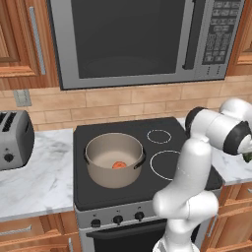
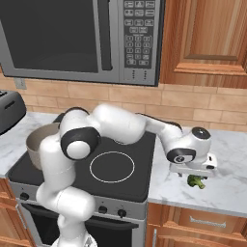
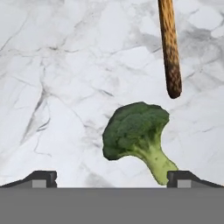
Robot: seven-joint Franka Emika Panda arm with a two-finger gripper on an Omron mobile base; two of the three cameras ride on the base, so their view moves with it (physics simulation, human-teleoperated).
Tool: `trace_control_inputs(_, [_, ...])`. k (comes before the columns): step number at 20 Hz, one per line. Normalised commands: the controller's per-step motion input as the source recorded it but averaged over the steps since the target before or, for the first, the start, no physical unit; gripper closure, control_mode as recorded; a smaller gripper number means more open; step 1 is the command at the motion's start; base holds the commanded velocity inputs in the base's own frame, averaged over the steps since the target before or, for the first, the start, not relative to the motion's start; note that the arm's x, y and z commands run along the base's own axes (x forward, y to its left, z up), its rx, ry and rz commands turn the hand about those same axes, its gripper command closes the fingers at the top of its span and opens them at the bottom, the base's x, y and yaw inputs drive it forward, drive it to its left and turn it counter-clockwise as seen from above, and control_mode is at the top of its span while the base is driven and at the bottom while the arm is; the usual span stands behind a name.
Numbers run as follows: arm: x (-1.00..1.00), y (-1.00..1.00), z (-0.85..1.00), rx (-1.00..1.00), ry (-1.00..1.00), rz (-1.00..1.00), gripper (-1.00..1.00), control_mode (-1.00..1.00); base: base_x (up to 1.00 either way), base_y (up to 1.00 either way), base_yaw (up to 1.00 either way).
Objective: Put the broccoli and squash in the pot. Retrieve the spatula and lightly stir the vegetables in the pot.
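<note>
So the squash (image 1: 118, 165) is already sitting in the pot (image 1: 114, 158), down on the pale bottom, a bit toward the front right. The pot is on the front left burner of the black stove (image 1: 147, 147), under the microwave (image 1: 142, 39).

The arm is swung way over to the right, past the stove, with the gripper (image 2: 194, 172) hanging low over the marble counter (image 2: 226, 188). The broccoli (image 2: 195, 182) lies on that counter right under the hand. In the hand view the broccoli (image 3: 136, 138) is lying on its side, dark green head toward the upper left, pale stalk running down to the lower right, and the stalk end sits just beside the right fingertip (image 3: 188, 178). The fingers are spread wide apart, one at each bottom corner, nothing between them but the broccoli lying on the marble, so the claw is open and not holding anything.

The spatula (image 3: 170, 48) is on the same counter just beyond the broccoli, near it but not touching; I can see its brown handle with a rounded end.

There's a toaster (image 1: 15, 140) on the counter left of the stove.
</note>
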Motion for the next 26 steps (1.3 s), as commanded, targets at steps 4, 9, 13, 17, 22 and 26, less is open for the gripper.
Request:
trace_control_inputs(4, [0.0,0.0,-0.11,0.0,-0.08,0.21,-1.0,-1.0,0.0,0.0,0.0])
trace_control_inputs(9, [0.0,0.0,0.07,-0.01,0.0,0.09,-1.0,-1.0,0.0,0.0,0.0])
trace_control_inputs(13, [0.16,0.0,0.0,0.0,0.01,-0.03,-1.0,-1.0,0.0,0.0,0.0])
trace_control_inputs(17, [0.07,0.0,0.0,0.01,0.02,-0.06,-1.0,-1.0,0.0,0.0,0.0])
trace_control_inputs(22, [0.0,0.0,-0.02,0.0,0.21,-0.12,-1.0,-1.0,0.0,0.0,0.0])
trace_control_inputs(26, [0.0,0.0,0.0,0.0,0.35,-0.16,-1.0,-1.0,0.0,0.0,0.0])
